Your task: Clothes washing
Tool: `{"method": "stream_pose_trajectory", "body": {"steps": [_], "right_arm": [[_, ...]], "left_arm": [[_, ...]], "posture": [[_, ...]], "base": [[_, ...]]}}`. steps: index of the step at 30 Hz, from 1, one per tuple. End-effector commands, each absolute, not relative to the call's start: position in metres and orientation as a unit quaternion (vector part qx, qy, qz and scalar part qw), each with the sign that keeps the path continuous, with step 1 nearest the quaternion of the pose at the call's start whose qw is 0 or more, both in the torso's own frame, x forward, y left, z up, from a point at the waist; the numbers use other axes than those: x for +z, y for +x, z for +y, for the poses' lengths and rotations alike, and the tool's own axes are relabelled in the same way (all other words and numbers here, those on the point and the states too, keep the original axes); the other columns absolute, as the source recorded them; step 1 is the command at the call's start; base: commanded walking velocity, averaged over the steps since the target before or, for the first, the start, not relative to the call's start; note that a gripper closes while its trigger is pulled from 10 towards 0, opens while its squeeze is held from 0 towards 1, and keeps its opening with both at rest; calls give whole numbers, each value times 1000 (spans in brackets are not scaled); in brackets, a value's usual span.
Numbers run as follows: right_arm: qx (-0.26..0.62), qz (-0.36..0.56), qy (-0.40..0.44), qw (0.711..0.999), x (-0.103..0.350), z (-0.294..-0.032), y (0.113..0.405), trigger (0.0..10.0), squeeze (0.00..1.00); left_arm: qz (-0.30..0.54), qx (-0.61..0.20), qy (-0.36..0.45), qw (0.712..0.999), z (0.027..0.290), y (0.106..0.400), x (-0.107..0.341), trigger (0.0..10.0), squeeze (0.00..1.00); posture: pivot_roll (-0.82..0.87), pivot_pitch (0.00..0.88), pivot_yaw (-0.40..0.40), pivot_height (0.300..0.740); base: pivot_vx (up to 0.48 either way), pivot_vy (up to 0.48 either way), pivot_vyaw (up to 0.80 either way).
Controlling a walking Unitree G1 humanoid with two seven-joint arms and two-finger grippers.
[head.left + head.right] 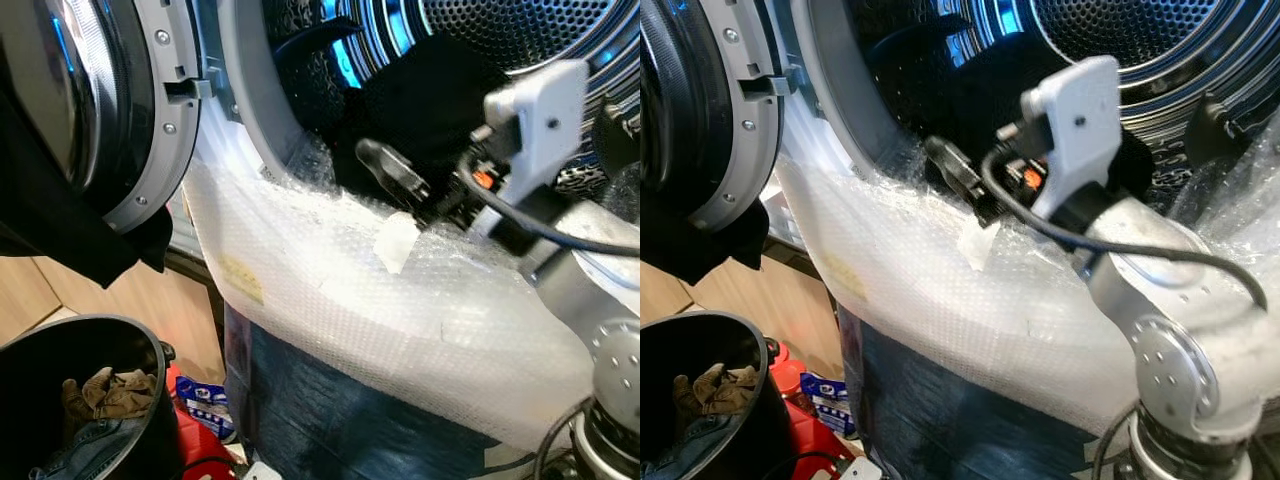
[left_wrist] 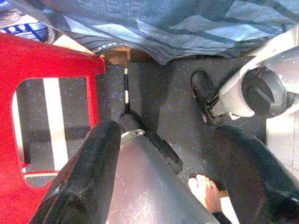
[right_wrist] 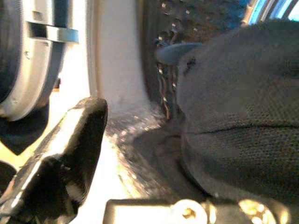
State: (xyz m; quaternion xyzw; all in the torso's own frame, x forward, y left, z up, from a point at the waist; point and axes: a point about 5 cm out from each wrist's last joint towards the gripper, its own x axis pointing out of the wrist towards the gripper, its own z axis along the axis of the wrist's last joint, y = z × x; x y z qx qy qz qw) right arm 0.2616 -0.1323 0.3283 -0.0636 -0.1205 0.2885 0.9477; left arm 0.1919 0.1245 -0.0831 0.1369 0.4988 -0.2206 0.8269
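While reaching into washer drum (image 1: 520, 40), right tool (image 3: 140, 154) spreads wide beside dark garment (image 3: 243, 116); left tool (image 2: 173, 182) hangs wide above floor (image 2: 163, 98).

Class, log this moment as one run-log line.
right claw: open, at drum mouth by black garment | left claw: open, idle near floor | round grey washer door: open | black laundry bucket: holds clothes
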Motion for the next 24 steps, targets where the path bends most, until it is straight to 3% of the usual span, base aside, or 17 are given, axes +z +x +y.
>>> {"method": "stream_pose_trajectory", "body": {"steps": [1, 10, 18, 21, 24], "right_arm": [[292, -157, -65, 941, 333, -140, 249, 10000, 0], [346, -192, 8, 918, 315, -139, 222, 10000, 0], [438, -251, 131, 853, 298, -124, 185, 10000, 0], [483, -258, 226, 806, 293, -123, 172, 10000, 0], [485, -211, 252, 810, 273, -126, 173, 10000, 0]], "left_arm": [[507, -228, 146, 819, 124, 187, -86, 10000, 0], [506, -228, 146, 819, 125, 188, -85, 10000, 0], [505, -230, 146, 819, 125, 188, -85, 10000, 0], [505, -229, 145, 819, 125, 188, -85, 10000, 0], [504, -230, 145, 820, 124, 189, -85, 10000, 0]], "posture": [[-166, 0, -38, 740], [-169, 0, -35, 740], [-170, 6, -38, 740], [-175, 6, -38, 740], [-172, 6, -40, 740]], "base": [[0, 0, 0], [0, 0, 0], [0, 0, 0], [0, 0, 0], [0, 0, 0]]}}
